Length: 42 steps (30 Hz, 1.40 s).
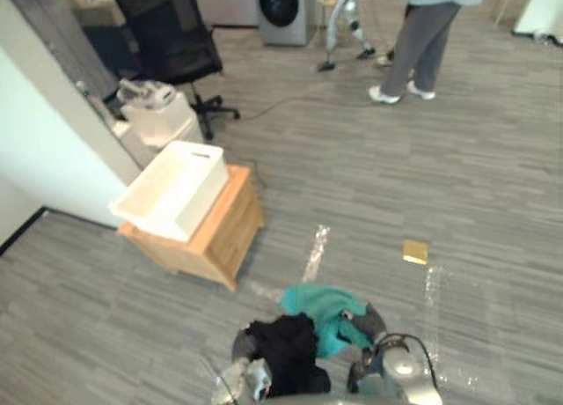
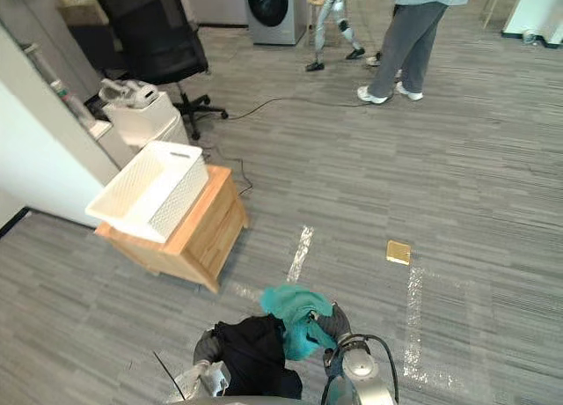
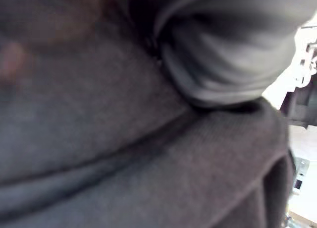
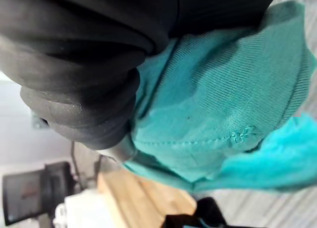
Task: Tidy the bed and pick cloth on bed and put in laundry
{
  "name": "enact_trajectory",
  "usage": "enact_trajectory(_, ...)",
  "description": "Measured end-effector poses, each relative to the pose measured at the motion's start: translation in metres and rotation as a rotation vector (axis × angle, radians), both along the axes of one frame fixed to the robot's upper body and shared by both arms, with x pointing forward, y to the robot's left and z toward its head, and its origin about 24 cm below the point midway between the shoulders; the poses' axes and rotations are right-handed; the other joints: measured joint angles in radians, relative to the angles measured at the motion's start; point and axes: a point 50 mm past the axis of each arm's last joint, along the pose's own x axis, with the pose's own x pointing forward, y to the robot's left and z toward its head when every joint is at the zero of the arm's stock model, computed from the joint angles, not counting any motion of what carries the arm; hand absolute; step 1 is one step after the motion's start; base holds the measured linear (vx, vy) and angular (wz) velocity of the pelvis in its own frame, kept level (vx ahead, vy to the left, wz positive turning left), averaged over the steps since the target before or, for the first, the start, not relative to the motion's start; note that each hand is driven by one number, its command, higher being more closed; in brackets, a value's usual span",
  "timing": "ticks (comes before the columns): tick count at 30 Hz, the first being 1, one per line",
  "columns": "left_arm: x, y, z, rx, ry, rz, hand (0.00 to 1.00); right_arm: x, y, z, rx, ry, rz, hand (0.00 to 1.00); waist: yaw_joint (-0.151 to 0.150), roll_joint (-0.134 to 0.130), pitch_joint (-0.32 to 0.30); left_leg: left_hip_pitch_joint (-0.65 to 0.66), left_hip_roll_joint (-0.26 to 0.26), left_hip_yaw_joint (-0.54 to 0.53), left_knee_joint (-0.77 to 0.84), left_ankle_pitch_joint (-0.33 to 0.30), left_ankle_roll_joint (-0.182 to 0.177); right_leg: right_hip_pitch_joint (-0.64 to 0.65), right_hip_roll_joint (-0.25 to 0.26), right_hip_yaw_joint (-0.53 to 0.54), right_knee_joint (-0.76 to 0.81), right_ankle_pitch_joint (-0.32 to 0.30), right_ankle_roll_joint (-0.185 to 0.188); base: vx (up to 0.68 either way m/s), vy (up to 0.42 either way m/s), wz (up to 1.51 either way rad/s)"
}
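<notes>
- Black cloth (image 1: 286, 352) and teal cloth (image 1: 325, 312) bunched together at the near edge, low centre, touching, off the floor at the robot's hands.
- Left hand (image 1: 241, 342): dark cover shows at the left edge of the black cloth; fingers buried in it, gripping it.
- Right hand (image 1: 371, 320): dark cover at the right edge of the teal cloth; cloth drapes over it in the right wrist view, fingers hidden, gripping it.
- White laundry basket (image 1: 198, 202) sits on a wooden cabinet (image 1: 233, 229), left of centre, overhanging the cabinet's left edge; mouth open upward.
- White wall (image 1: 44, 150) closes the left side, just beside basket and cabinet.
- Grey plank floor (image 1: 369, 185) lies open between the cloths and the cabinet, and wide open to the right.
- On the floor: tape strip (image 1: 315, 251) ahead, small yellow square (image 1: 415, 251) to its right.
- Far: black office chair (image 1: 167, 31) left, washing machine (image 1: 283, 9) centre, person (image 1: 422, 35) standing right.
</notes>
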Motion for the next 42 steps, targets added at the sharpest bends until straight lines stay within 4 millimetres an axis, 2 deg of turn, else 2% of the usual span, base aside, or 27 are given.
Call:
enact_trajectory(2,0.002,-0.001,0.001,-0.002,-0.008,-0.006,1.0,0.0,-0.001,0.0,-0.002,0.002,-0.005,1.0,-0.003,-0.015,0.011,-0.012,-0.004,0.108,-0.166,-0.02,-0.009,0.043,-0.003,-0.029,-0.036,-0.012,0.003,0.34,-0.157,0.26)
enact_trajectory(6,0.01,-0.004,0.006,0.029,-0.048,-0.063,1.0,0.001,-0.008,0.001,-0.019,-0.005,-0.038,1.0,-0.009,-0.037,0.014,0.053,-0.058,0.521,-0.707,-0.015,0.016,0.146,-0.02,-0.167,-0.099,-0.063,0.061,0.42,-0.059,0.96)
enact_trajectory(7,0.01,-0.004,0.006,0.032,-0.051,-0.063,1.0,0.002,-0.009,0.001,-0.026,-0.008,-0.042,1.0,-0.006,-0.037,0.011,0.063,-0.062,0.545,-0.735,-0.005,0.033,0.153,-0.019,-0.183,-0.094,-0.075,0.071,0.43,0.007,0.87)
enact_trajectory(8,0.009,-0.003,0.006,0.035,-0.048,-0.062,1.0,0.002,-0.011,0.002,-0.038,-0.012,-0.046,1.0,-0.006,-0.033,0.008,0.082,-0.069,0.565,-0.792,0.026,0.08,0.18,-0.012,-0.212,-0.092,-0.095,0.097,0.46,0.039,0.91)
enact_trajectory(9,0.008,-0.002,0.005,0.041,-0.033,-0.065,1.0,0.002,-0.009,0.001,-0.032,-0.009,-0.055,1.0,-0.006,-0.054,0.004,0.101,-0.106,0.554,-0.792,0.015,0.172,0.217,-0.04,-0.249,-0.077,-0.111,0.123,0.48,0.058,0.83)
enact_trajectory(10,0.007,-0.001,0.004,0.043,-0.027,-0.062,1.0,0.001,-0.008,0.001,-0.03,-0.007,-0.052,1.0,-0.002,-0.07,-0.002,0.108,-0.126,0.549,-0.802,0.001,0.163,0.207,-0.061,-0.255,-0.035,-0.12,0.138,0.5,0.124,0.7)
enact_trajectory(11,0.005,0.002,0.003,0.051,-0.018,-0.052,1.0,0.003,-0.004,0.002,-0.02,-0.015,-0.05,1.0,-0.004,-0.098,-0.005,0.135,-0.177,0.53,-0.841,-0.01,0.158,0.152,-0.122,-0.256,0.148,-0.154,0.18,0.4,0.142,0.46)
enact_trajectory(12,0.003,0.003,0.002,0.058,-0.011,-0.055,1.0,0.004,-0.002,0.002,-0.012,-0.019,-0.052,1.0,-0.006,-0.109,-0.008,0.154,-0.209,0.511,-0.87,-0.008,0.161,0.098,-0.169,-0.252,0.303,-0.159,0.179,0.51,0.194,0.8)
enact_trajectory(13,0.005,0.004,0.003,0.074,-0.018,-0.066,1.0,0.004,0.001,0.003,-0.001,-0.025,-0.055,1.0,-0.021,-0.123,-0.009,0.183,-0.257,0.466,-0.91,-0.008,0.162,-0.005,-0.238,-0.223,0.569,-0.128,0.146,0.52,0.149,1.25)
enact_trajectory(14,0.008,0.006,0.004,0.097,-0.027,-0.083,1.0,0.004,0.003,0.004,0.01,-0.025,-0.06,1.0,-0.048,-0.13,-0.003,0.228,-0.292,0.41,-0.94,-0.01,0.156,-0.097,-0.258,-0.14,0.809,-0.136,0.162,0.53,0.101,1.49)
enact_trajectory(16,0.008,0.009,0.004,0.14,-0.034,-0.122,1.0,0.0,0.006,0.003,0.028,-0.019,-0.074,1.0,-0.069,-0.117,0.007,0.318,-0.313,0.326,-0.981,-0.008,0.149,-0.146,-0.286,-0.133,0.917,-0.161,0.162,0.58,-0.015,1.64)
enact_trajectory(18,0.009,0.015,0.007,0.176,-0.052,-0.143,1.0,0.001,0.01,0.004,0.042,-0.026,-0.073,1.0,-0.068,-0.097,0.016,0.398,-0.32,0.254,-1.021,-0.008,0.122,-0.192,-0.334,-0.188,0.835,-0.187,0.127,0.62,-0.123,1.37)
enact_trajectory(21,0.017,0.017,0.01,0.219,-0.081,-0.175,1.0,0.007,0.012,0.01,0.06,-0.07,-0.07,1.0,-0.065,-0.095,0.017,0.432,-0.312,0.143,-1.052,-0.017,0.061,-0.278,-0.285,-0.103,0.368,-0.157,0.141,0.34,-0.211,1.01)
enact_trajectory(23,0.02,0.012,0.005,0.218,-0.071,-0.202,1.0,0.003,0.005,0.007,0.065,-0.056,-0.102,1.0,-0.066,-0.1,0.017,0.458,-0.296,0.059,-1.047,-0.051,0.0,-0.298,-0.241,0.151,0.012,-0.014,0.178,0.43,-0.427,1.25)
enact_trajectory(25,0.016,0.013,0.0,0.221,-0.043,-0.202,1.0,-0.003,0.004,0.004,0.079,-0.034,-0.123,1.0,-0.069,-0.108,0.014,0.503,-0.271,0.019,-1.038,-0.081,-0.052,-0.295,-0.232,0.24,-0.018,0.03,0.167,0.43,-0.491,1.11)
enact_trajectory(26,0.008,0.019,-0.003,0.236,-0.019,-0.201,1.0,-0.01,0.006,0.001,0.103,-0.014,-0.135,1.0,-0.074,-0.134,0.004,0.554,-0.259,-0.021,-1.037,-0.112,-0.107,-0.295,-0.238,0.236,0.044,0.063,0.121,0.5,-0.657,1.05)
enact_trajectory(27,0.005,0.022,-0.005,0.245,-0.009,-0.2,1.0,-0.013,0.007,0.001,0.115,-0.009,-0.141,1.0,-0.076,-0.151,-0.005,0.572,-0.249,-0.043,-1.037,-0.127,-0.132,-0.3,-0.24,0.239,0.097,0.132,0.153,0.4,-0.586,0.74)
enact_trajectory(28,0.005,0.022,-0.005,0.245,-0.007,-0.199,1.0,-0.013,0.007,0.001,0.114,-0.009,-0.142,1.0,-0.077,-0.15,-0.006,0.574,-0.245,-0.047,-1.036,-0.131,-0.138,-0.302,-0.238,0.239,0.11,0.147,0.166,0.43,-0.574,0.57)
enact_trajectory(29,0.001,0.017,-0.009,0.212,0.014,-0.164,1.0,-0.012,-0.003,0.001,0.101,-0.014,-0.144,1.0,-0.082,-0.058,-0.022,0.554,-0.115,-0.064,-0.991,-0.136,-0.181,-0.33,-0.153,0.171,0.219,0.069,0.186,0.4,-0.536,0.58)
enact_trajectory(30,0.004,0.015,-0.007,0.199,0.006,-0.144,1.0,-0.002,-0.009,0.006,0.094,-0.045,-0.153,1.0,-0.09,-0.031,-0.021,0.477,-0.057,-0.05,-0.894,-0.071,-0.145,-0.329,-0.133,0.12,0.23,0.039,0.153,0.39,-0.54,0.67)
enact_trajectory(32,0.009,0.009,-0.006,0.177,-0.006,-0.135,1.0,-0.001,-0.016,0.008,0.089,-0.055,-0.177,1.0,-0.1,-0.05,-0.008,0.427,-0.004,0.095,-0.789,0.003,-0.05,-0.259,-0.127,0.06,0.169,0.04,0.128,0.34,-0.562,0.72)
enact_trajectory(33,0.012,0.003,-0.002,0.159,-0.025,-0.135,1.0,-0.001,-0.023,0.01,0.085,-0.069,-0.205,1.0,-0.1,-0.057,-0.004,0.424,0.004,0.218,-0.738,-0.003,-0.057,-0.174,-0.12,0.02,0.087,0.051,0.109,0.35,-0.558,0.68)
enact_trajectory(34,0.013,0.003,-0.001,0.157,-0.033,-0.137,1.0,-0.002,-0.024,0.011,0.088,-0.072,-0.212,1.0,-0.1,-0.059,-0.003,0.423,0.0,0.239,-0.732,-0.004,-0.056,-0.159,-0.119,0.012,0.073,0.052,0.103,0.27,-0.421,0.62)
enact_trajectory(38,0.031,0.001,0.02,0.151,-0.159,-0.141,1.0,-0.001,-0.041,0.018,0.11,-0.125,-0.288,1.0,-0.106,-0.061,-0.004,0.394,-0.101,0.46,-0.814,-0.021,-0.021,-0.042,-0.089,-0.094,-0.049,0.062,0.076,0.13,-0.161,0.56)
enact_trajectory(40,0.035,-0.002,0.024,0.147,-0.188,-0.153,1.0,-0.006,-0.048,0.017,0.11,-0.119,-0.324,1.0,-0.125,-0.05,-0.011,0.424,-0.132,0.472,-0.955,-0.012,-0.03,-0.017,-0.082,-0.158,-0.057,0.058,0.071,0.11,-0.037,0.93)
enact_trajectory(41,0.039,-0.007,0.026,0.142,-0.206,-0.185,1.0,-0.007,-0.052,0.017,0.106,-0.12,-0.343,1.0,-0.128,-0.064,-0.002,0.449,-0.166,0.447,-1.035,0.012,-0.07,-0.025,-0.105,-0.19,0.001,0.021,0.076,0.06,0.063,0.99)
enact_trajectory(42,0.041,-0.008,0.027,0.142,-0.215,-0.205,1.0,-0.008,-0.053,0.017,0.107,-0.123,-0.354,1.0,-0.135,-0.076,0.005,0.451,-0.183,0.423,-1.059,0.025,-0.065,-0.046,-0.133,-0.207,0.08,-0.013,0.08,0.0,0.124,0.95)
